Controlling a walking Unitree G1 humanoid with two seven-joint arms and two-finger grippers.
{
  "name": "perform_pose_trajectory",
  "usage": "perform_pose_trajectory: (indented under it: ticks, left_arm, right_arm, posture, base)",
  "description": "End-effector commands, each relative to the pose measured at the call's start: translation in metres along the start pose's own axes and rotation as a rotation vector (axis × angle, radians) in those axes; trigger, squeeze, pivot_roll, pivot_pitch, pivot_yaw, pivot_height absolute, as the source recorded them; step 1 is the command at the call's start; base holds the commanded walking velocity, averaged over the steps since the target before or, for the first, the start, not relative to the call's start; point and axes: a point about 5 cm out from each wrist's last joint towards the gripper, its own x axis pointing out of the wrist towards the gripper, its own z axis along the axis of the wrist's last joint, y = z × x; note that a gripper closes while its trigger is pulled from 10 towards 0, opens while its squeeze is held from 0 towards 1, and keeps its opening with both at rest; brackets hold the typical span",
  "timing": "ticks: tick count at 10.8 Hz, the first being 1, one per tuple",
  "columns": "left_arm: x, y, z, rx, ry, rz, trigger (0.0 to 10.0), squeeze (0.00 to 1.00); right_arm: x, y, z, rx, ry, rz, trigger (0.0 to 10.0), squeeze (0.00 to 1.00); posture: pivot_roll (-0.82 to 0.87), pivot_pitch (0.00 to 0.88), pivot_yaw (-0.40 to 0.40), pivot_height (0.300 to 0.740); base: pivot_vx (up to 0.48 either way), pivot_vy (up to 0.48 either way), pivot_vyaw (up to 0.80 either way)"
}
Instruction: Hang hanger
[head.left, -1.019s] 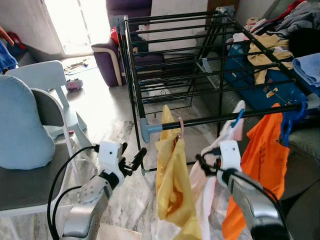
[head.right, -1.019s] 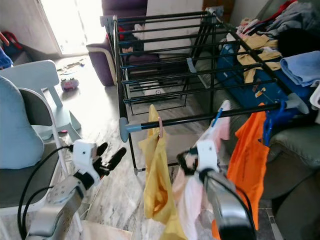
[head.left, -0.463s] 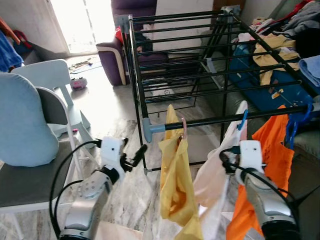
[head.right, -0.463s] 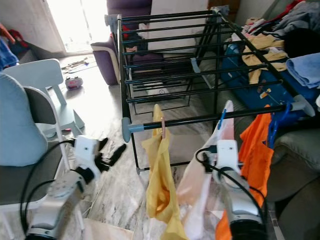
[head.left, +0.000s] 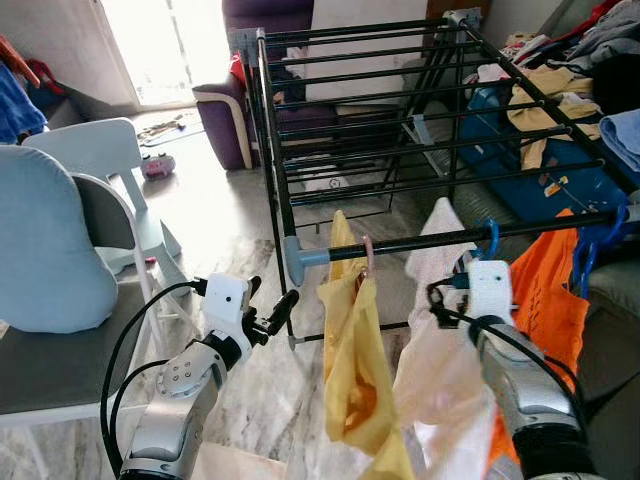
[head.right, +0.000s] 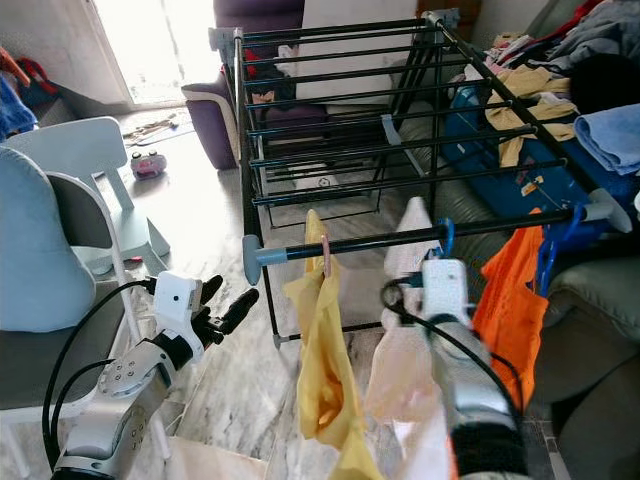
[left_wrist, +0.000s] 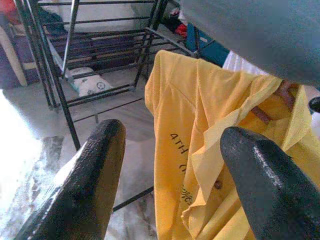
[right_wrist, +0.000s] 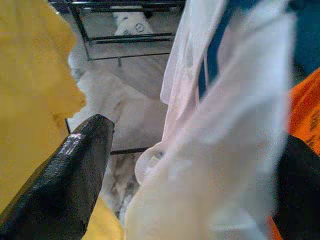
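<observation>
Rack noted first: black metal drying rack (head.left: 400, 120) with a grey-capped front rail (head.left: 440, 238), standing on pale marble floor (head.left: 250, 380). Landmark for everything below.

Right claw (right_wrist: 180, 165) was raised just under that front rail, open around a pale pink-white garment (head.left: 440, 370) on a blue plastic hanger (head.left: 488, 240). The wrist view showed its two black fingers (right_wrist: 75, 175) spread either side of the bunched cloth and the blue hanger strip, so the claw looked open, not clamped on the hanger. The blue hook sat at the rail, apparently at or over the bar; whether it was fully seated could not be told.

Left claw (head.right: 225, 312) was held low, beside the rack's front left leg, fingers apart and holding nothing, facing a yellow shirt (left_wrist: 200, 150).

Already hanging from the front rail: the yellow shirt on a pink hanger (head.left: 366, 252) next to the grey end cap, and an orange shirt (head.left: 545, 300) on a dark blue hanger (head.left: 585, 262) at the far end of the rail. The pale garment sat between these two.

Judgement: task looked near its end. Garment lifted and brought to the rail; what remained was confirming the hook rests on the bar and drawing the arm clear without dragging the cloth.

White chair with a light blue cushion (head.left: 50, 250) stood well apart from the rack.
</observation>
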Motion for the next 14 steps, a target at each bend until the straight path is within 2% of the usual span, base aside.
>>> perform_pose_trajectory:
  ticks: [1,3,4,5,11,14]
  left_arm:
    - [-0.001,0.002,0.001,0.015,0.0,0.001,10.0,0.0]
    - [-0.001,0.001,0.0,0.012,0.003,0.002,10.0,0.0]
    - [0.0,0.001,-0.001,0.012,0.006,-0.001,10.0,0.0]
    - [0.0,0.0,-0.002,0.013,0.014,-0.004,10.0,0.0]
    - [-0.001,0.0,-0.004,0.023,0.033,-0.009,10.0,0.0]
    - [0.0,0.0,-0.004,0.03,0.038,-0.017,10.0,0.0]
  right_arm:
    - [0.002,0.001,0.0,0.011,0.01,0.015,10.0,0.0]
    - [0.0,-0.004,-0.012,-0.006,0.077,0.005,10.0,0.0]
    - [-0.001,-0.007,-0.018,-0.003,0.097,0.002,7.3,0.0]
    - [-0.004,-0.009,-0.022,0.008,0.106,0.027,0.0,0.0]
    - [-0.013,-0.025,-0.018,0.021,0.082,0.053,0.0,0.0]
    - [-0.02,-0.02,-0.031,0.073,0.12,0.077,0.0,0.0]
  posture:
    - [-0.14,0.0,0.051,0.74]
    - [-0.14,0.0,0.049,0.74]
    - [-0.14,0.0,0.048,0.74]
    - [-0.14,0.0,0.05,0.74]
    - [-0.14,0.0,0.051,0.74]
    - [-0.14,0.0,0.054,0.74]
  base:
    - [0.0,0.0,0.0]
    - [0.0,0.0,0.0]
    - [0.0,0.0,0.0]
    - [0.0,0.0,0.0]
    - [0.0,0.0,0.0]
    - [0.0,0.0,0.0]
